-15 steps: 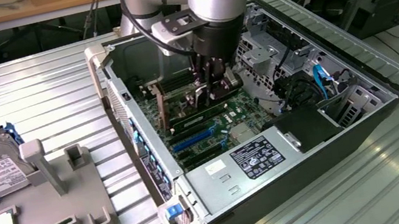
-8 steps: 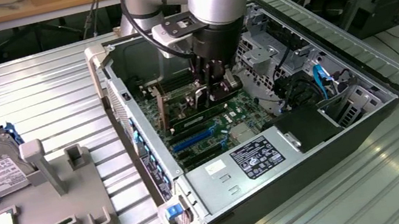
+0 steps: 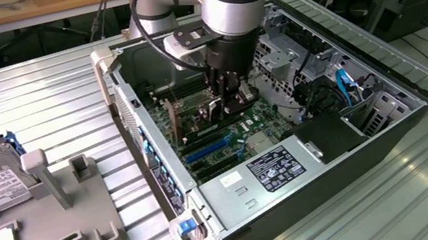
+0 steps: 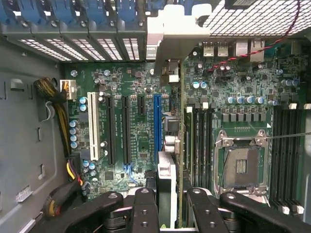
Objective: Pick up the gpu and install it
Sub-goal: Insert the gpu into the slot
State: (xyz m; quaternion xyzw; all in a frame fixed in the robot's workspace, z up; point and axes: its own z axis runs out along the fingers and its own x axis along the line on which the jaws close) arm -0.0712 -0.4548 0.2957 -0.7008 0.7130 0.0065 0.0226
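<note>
**Card held edge-on over the slots, inside the case**

We see the tool point(image 4: 173, 209) reaching down into the open computer case point(image 3: 164, 188), which lies on its side on the ribbed tabletop point(image 3: 35, 105). Its fingers point(image 4: 146, 208) stand on either side of the gpu point(image 4: 167, 184) and press against its faces, so we judge the tool to be clenched on the card, not released. The gpu hangs directly below the tool, above the motherboard point(image 4: 138, 97); we cannot tell whether its lower edge touches anything yet.

What matters here is alignment. From the wrist, the card shows edge-on, a thin line running away from the fingers to its silver end bracket point(image 4: 170, 41), which is at the case's rear wall by the vented slot covers. That long axis lies parallel to the expansion slots. The blue slot point(image 4: 157, 121) is just beside the card's edge, on the side toward the white slot point(image 4: 91, 126) and away from the CPU socket point(image 4: 241, 167). By our reading, card and blue slot are close to being in line but not yet mated.
</note>
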